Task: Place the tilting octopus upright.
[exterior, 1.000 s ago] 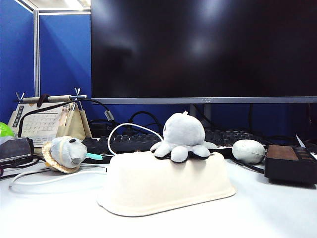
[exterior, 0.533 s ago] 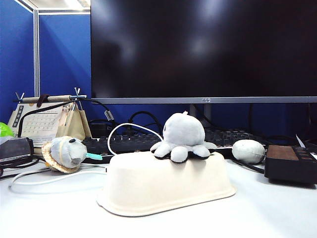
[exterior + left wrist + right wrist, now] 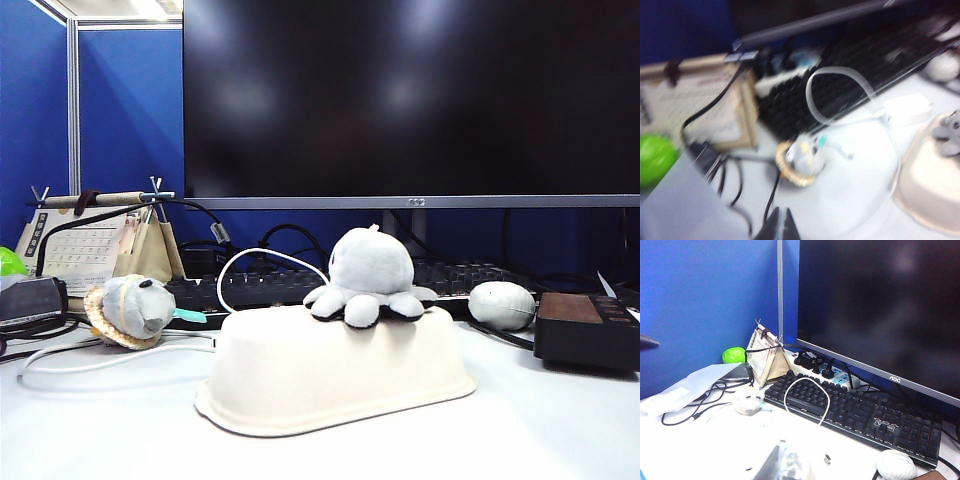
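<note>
Counter (image 3: 560, 430): white surface, carrying all items below.

Upturned tray (image 3: 335, 370): cream, oval, bottom side up, nearest the exterior camera at 6 o'clock, centre of the counter.

Octopus (image 3: 367, 278): light grey dome head, stubby tentacles grey above and black beneath. Sits upright on top of the upturned tray, towards its far right end, tentacles spread on the tray's flat top. Also seen at the edge of the left wrist view (image 3: 949, 134).

Rimmed plush (image 3: 128, 309): grey-blue with tan woven rim, lying on the counter at 9 o'clock from the tray, well apart from the octopus.

Oval lump (image 3: 502, 304): grey-white, on the counter at 2 o'clock from the tray, beside a dark box (image 3: 586, 328).

White cable (image 3: 262, 262): looped, arching up over the keyboard.

Keyboard (image 3: 250, 290): black, behind the tray.

Desk calendar (image 3: 95, 240): tent-shaped, at 10 o'clock.

Monitor (image 3: 410, 100): large, dark, farthest back at 12 o'clock.

Left claw (image 3: 778, 226): dark tips pressed together, above the counter near the rimmed plush; view blurred, nothing gripped.

Right claw (image 3: 785, 462): pressed together, empty, above the counter in front of the keyboard.
</note>
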You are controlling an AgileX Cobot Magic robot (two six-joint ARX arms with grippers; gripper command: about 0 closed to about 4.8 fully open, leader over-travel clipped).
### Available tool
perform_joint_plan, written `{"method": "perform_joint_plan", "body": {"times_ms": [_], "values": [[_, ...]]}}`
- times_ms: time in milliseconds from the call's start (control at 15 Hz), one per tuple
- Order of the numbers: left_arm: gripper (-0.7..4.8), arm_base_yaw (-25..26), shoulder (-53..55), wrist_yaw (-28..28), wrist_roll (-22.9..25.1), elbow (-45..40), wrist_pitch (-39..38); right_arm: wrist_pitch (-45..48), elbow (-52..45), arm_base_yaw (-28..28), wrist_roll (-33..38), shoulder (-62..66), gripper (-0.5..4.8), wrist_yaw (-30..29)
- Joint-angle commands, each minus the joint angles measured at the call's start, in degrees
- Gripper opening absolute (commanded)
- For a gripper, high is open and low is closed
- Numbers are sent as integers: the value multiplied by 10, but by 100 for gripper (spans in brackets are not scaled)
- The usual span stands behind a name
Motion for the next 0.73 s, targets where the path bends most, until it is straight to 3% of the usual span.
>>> {"method": "perform_joint_plan", "body": {"times_ms": [67, 267, 533, 733], "values": [[-5, 5, -51, -4, -17, -52, 63, 7, 1, 0, 2, -1, -5, -2], [-5, 28, -105, -52, -40, -86, 68, 7, 1, 0, 2, -1, -5, -2], [-5, 104, -110, -47, -60, -98, 78, 7, 1, 0, 2, -1, -5, -2], [-5, 111, -125, -47, -95, -139, 155, 7, 1, 0, 2, -1, -5, -2]]}}
